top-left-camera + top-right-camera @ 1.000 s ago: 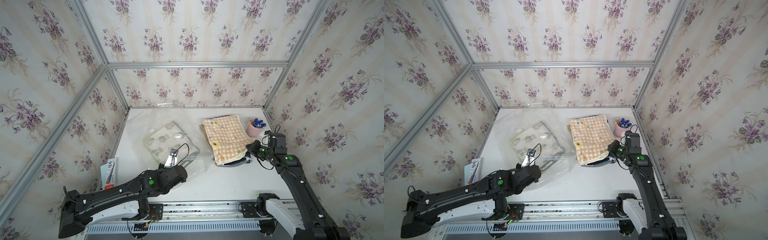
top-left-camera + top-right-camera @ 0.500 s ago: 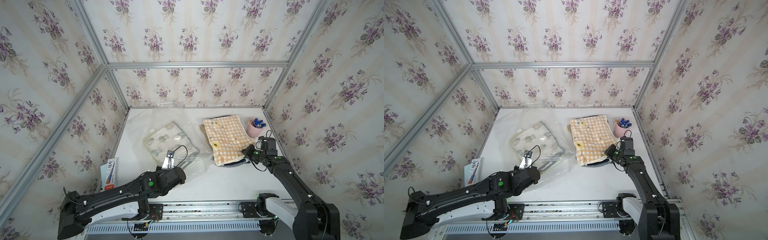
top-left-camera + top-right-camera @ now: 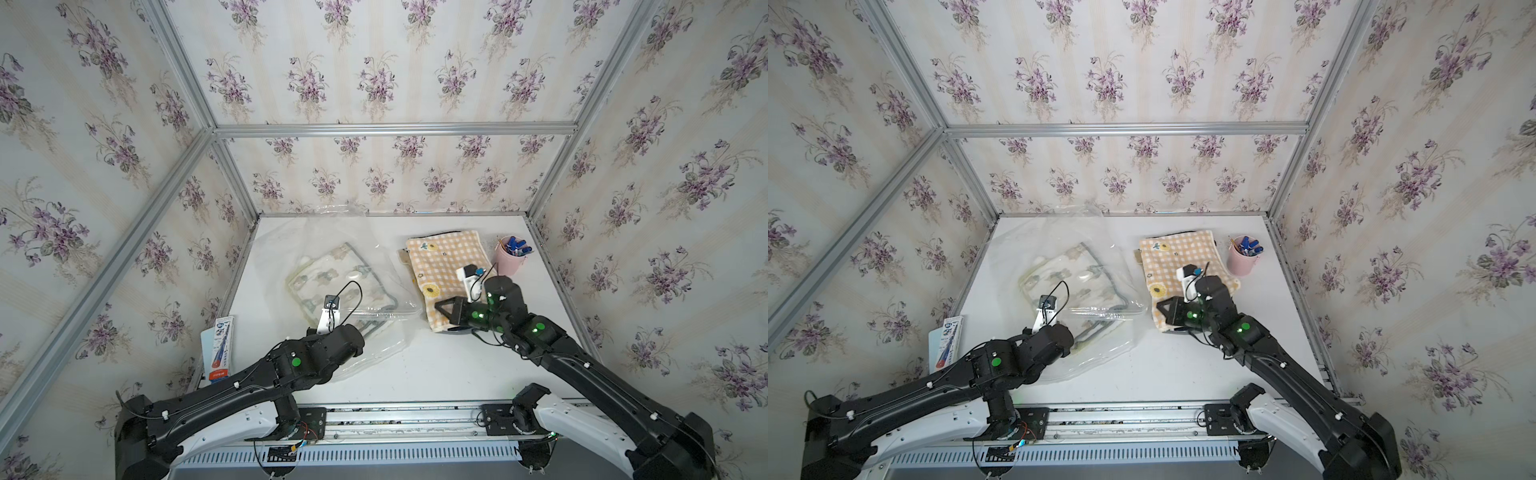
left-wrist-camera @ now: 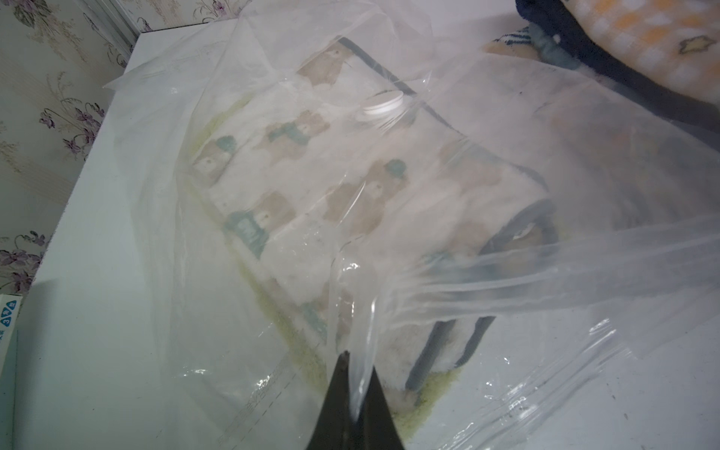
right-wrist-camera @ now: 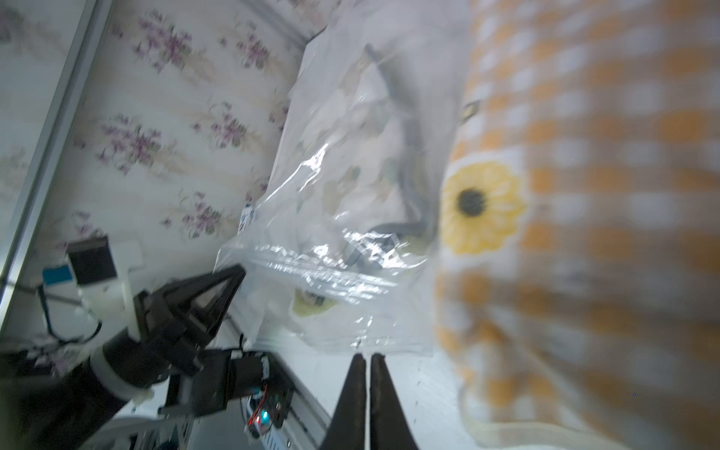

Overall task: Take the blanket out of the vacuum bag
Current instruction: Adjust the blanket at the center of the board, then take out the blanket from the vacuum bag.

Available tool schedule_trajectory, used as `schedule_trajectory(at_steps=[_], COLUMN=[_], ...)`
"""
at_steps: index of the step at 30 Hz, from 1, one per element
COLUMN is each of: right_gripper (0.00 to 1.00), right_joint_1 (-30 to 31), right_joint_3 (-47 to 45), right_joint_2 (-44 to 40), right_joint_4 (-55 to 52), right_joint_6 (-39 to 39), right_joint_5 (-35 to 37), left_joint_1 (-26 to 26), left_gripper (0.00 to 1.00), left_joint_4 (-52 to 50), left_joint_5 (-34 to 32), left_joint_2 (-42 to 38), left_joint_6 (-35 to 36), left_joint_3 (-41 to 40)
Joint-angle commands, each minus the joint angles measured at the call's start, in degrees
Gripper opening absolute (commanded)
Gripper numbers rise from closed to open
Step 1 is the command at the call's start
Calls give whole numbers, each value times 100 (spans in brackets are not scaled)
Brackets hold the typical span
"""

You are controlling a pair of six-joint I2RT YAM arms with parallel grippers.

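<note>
1. the vacuum bag [image 3: 291, 237] lies on the left half of the table [image 3: 415, 365], its far edge riding up the back wall. the bear-print blanket [image 3: 332, 282] is inside it, under the white valve cap [image 4: 382, 106].
2. left gripper [image 4: 355, 360]: fingers clenched on a fold of bag plastic at the near edge.
3. right gripper [image 3: 437, 306]: fingers pressed together, grasping nothing, over the near left corner of the checked cloth [image 3: 444, 257], pointing toward the bag.
4. the bag's right edge lies just beside the cloth; contact cannot be told.
5. pink cup [image 3: 509, 262] stands near the right wall.
6. bare table runs along the front rail.
</note>
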Motion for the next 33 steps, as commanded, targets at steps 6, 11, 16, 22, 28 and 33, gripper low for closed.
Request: schedule_trajectory(at_steps=[6,11,16,22,28,33], right_gripper=[0,0,0,0,0,9], right_joint_1=[2043,2452,2711,2908,2913,2757], right_joint_3=[-1495,-1860,-1949,-1609,-1059,-561], right_joint_2=[-81,818,2155,3572,4411,4812], right_joint_4=[2715,4286,5970,7229,7429,6895], right_joint_6=[2057,2700,3155,3629,3714,3887], right_joint_5=[2884,3086,2808,2312,2108,2274], left_joint_1=[320,324,325,323,330,333], left_gripper=[3,3,4,4,5,6], left_joint_4=[478,403,408,413,424,608], left_joint_5=[766,839,845,858,858,949], left_joint_2=[157,334,348,471,396,177], left_joint_6=[144,122,134,269,285,293], left_joint_3=[270,573,747,960,840,550])
